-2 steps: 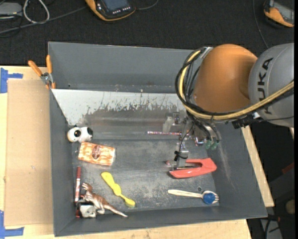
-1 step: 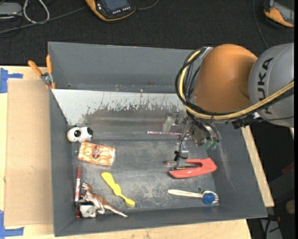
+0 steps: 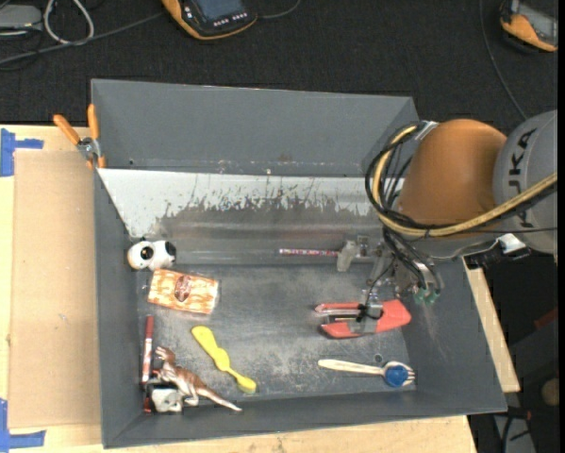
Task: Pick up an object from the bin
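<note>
1. Now logged gripper low at the red flat piece, on the right half of the bin floor, near the right wall. Appears to touch its middle; cannot tell whether wide, narrow or gripping.
2. Judged the approach as straight down from above: suits a piece lying flat with bare floor along its long sides.
3. Noted cables and orange cover above the wrist, hiding the floor just behind the piece.
4. Placed the nearest neighbour, a cream stick with a blue end, just in front of the piece and apart from it. Placed a grey bit and a pen along the foot of the back wall, also apart.
5. Counted the rest at the left side, well apart: panda, packet, yellow spoon, dinosaur, red stick, small black-and-white piece.
6. Rated room: open floor left of the piece and up the middle; right wall sloping close by. Expect a clean lift straight up; would avoid drifting right toward the wall or forward over the stick.
</note>
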Robot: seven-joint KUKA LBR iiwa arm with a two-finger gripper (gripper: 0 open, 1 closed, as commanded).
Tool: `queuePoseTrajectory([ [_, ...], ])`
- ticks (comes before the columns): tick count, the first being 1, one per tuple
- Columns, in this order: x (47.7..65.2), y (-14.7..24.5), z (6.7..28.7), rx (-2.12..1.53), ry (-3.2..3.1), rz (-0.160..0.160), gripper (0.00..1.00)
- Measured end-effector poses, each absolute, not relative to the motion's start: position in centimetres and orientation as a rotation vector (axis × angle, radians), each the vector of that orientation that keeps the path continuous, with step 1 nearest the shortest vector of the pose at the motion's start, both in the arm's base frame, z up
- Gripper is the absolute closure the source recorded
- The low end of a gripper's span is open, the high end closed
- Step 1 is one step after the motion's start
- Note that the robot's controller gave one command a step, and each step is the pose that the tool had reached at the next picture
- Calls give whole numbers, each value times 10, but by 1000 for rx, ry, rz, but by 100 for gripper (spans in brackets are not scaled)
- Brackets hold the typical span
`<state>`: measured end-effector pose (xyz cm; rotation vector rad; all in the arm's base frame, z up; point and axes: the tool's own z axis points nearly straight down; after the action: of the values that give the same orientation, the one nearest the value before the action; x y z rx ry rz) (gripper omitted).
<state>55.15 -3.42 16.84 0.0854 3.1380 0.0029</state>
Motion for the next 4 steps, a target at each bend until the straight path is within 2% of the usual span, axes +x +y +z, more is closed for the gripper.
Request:
queuePoseTrajectory([
  [1,570,-54,97,267,3120,6,0],
  [2,539,-65,76,378,3116,6,0],
  [3,497,-108,69,11,3138,9,100],
  [4,497,-108,69,11,3138,9,100],
])
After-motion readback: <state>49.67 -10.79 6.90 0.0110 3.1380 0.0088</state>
